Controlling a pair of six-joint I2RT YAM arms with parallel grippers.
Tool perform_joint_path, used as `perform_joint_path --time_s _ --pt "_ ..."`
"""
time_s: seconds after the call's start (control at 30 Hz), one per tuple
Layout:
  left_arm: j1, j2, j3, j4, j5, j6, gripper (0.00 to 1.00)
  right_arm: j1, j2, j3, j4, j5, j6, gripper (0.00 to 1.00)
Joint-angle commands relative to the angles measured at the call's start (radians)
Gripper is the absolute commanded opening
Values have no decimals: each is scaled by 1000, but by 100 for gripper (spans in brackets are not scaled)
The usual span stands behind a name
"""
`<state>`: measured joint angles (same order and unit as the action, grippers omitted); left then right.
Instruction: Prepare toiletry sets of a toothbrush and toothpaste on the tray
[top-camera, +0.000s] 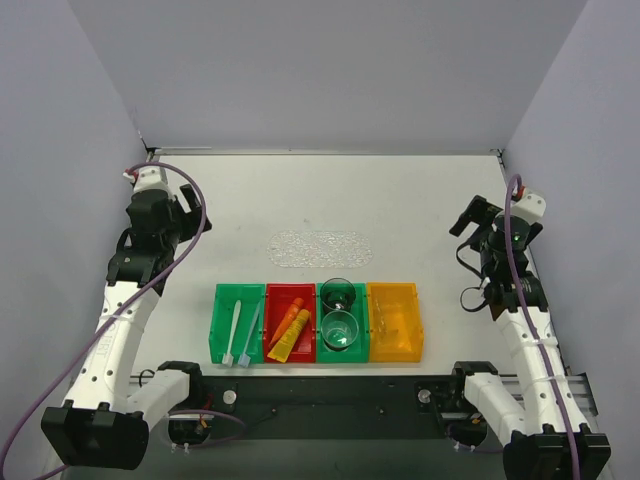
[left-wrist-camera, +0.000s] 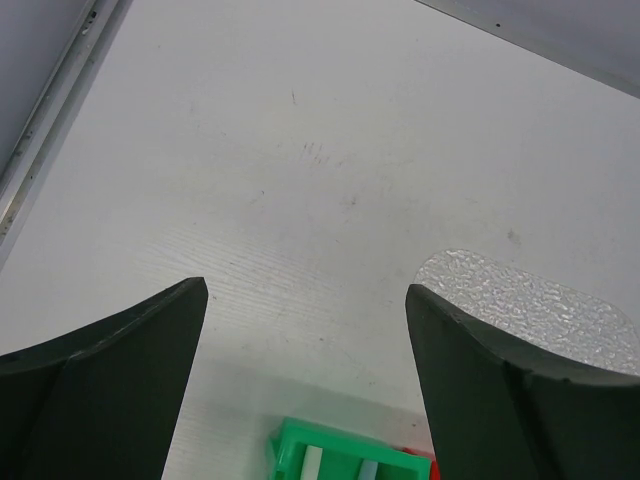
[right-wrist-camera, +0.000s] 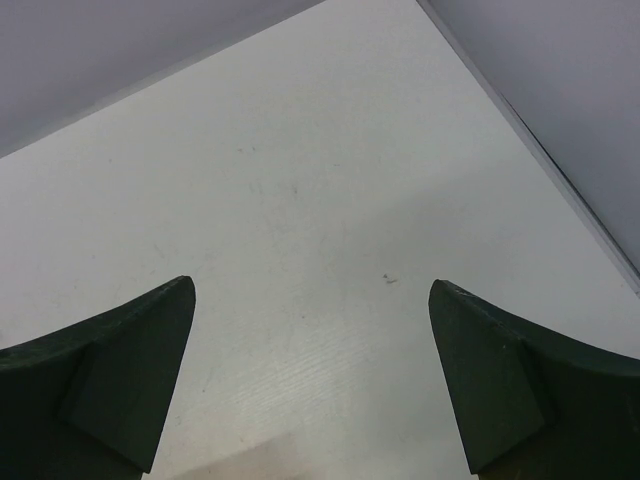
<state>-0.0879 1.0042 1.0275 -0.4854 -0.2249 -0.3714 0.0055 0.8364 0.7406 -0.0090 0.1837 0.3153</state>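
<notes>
you had both tools spread wide and holding nothing: the left tool (left-wrist-camera: 305, 290) hung over the desk (left-wrist-camera: 300, 150) out at 9 o'clock, the right tool (right-wrist-camera: 312, 288) at 3 o'clock, both well apart from the goods. the two brushes (top-camera: 241, 330), one white and one pale blue, lay side by side in the green bin (top-camera: 216, 320) at the 9 o'clock end of the row. the two tubes (top-camera: 289, 332), orange and yellow-orange, lay in the red bin (top-camera: 290, 289) just beside it. the tray (top-camera: 320, 248), clear and bumpy, sat at 12 o'clock from the bins with nothing on it. by my reckoning the brushes were light, stiff and thin, lying low in the bin, so you would pinch one across the handle near its middle, lest it swivel. the tubes looked light, soft and likely slick; take one gently across the fatter part, not the tapered end.
</notes>
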Motion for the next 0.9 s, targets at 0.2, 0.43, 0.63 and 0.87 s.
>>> perform_joint_path --time_s 0.2,0.43,0.63,0.87 --pt "4 1 57 -18 -39 -11 93 -2 23 85 -51 0 33 98" --pt "5 31 71 -58 -4 -38 93 -2 87 157 -153 -79 -7 82" --pt "-53 33 65 -104 15 -5 85 184 158 221 -215 -101 -181 70" --pt "-366 48 10 -49 41 -66 79 364 256 296 -287 -144 -154 55"
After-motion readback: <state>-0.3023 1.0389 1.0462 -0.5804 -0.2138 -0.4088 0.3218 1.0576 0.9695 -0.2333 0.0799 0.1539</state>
